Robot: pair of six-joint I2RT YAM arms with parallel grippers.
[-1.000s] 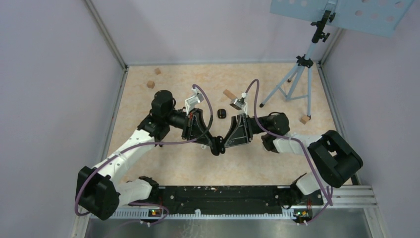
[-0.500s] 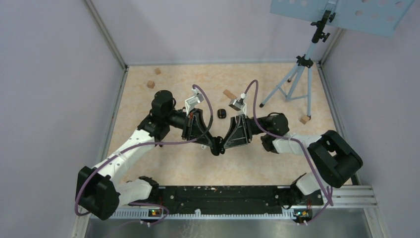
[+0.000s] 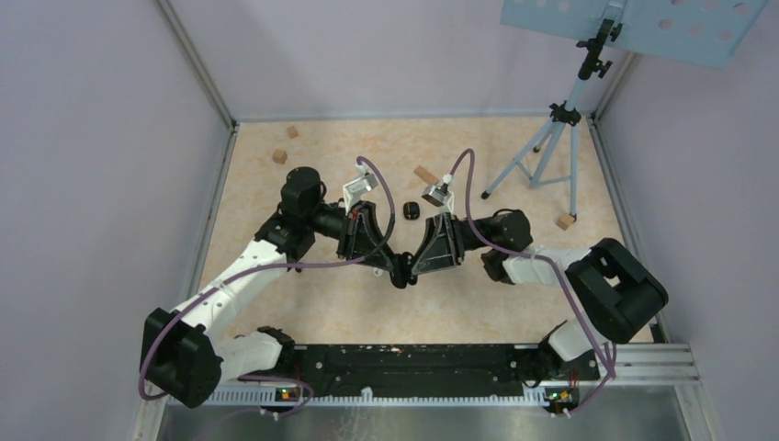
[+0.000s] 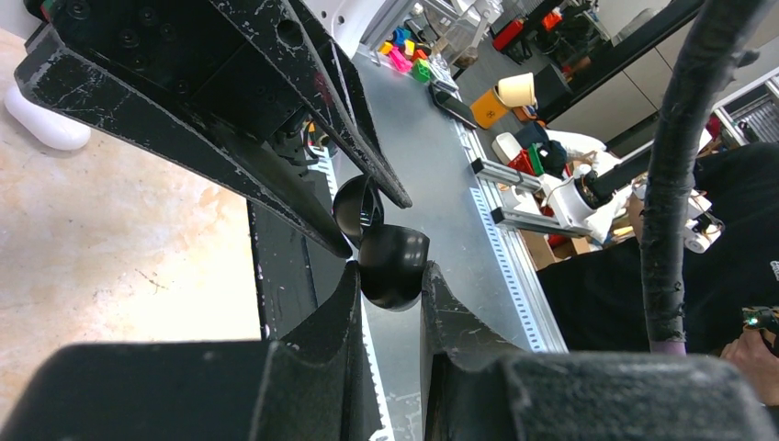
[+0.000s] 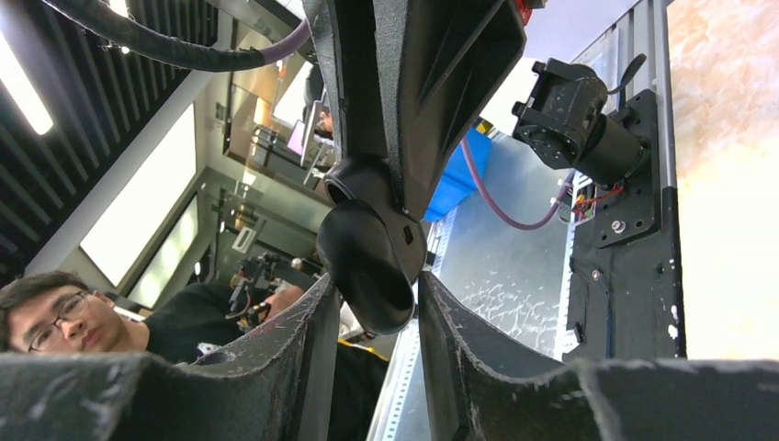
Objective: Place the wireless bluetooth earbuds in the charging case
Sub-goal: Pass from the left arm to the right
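A black charging case [image 3: 402, 274] hangs above the middle of the table, hinged open. My two grippers meet on it. In the left wrist view my left gripper [image 4: 389, 268] is shut on one rounded half [image 4: 393, 266], and the other cup-like half [image 4: 358, 209] lies against the right arm's fingers. In the right wrist view my right gripper [image 5: 377, 280] is shut on a rounded half [image 5: 367, 262], with both fingers against its sides. The earbuds show in no view.
A small black oval object [image 3: 412, 210] lies on the table just behind the grippers. Tan wooden blocks sit at the back left [image 3: 279, 156], behind the middle [image 3: 424, 174] and at the right [image 3: 565, 221]. A tripod [image 3: 551, 138] stands at the back right.
The right gripper's jaws have narrowed onto the case, and its wrist has shifted slightly left. The left arm has not moved.
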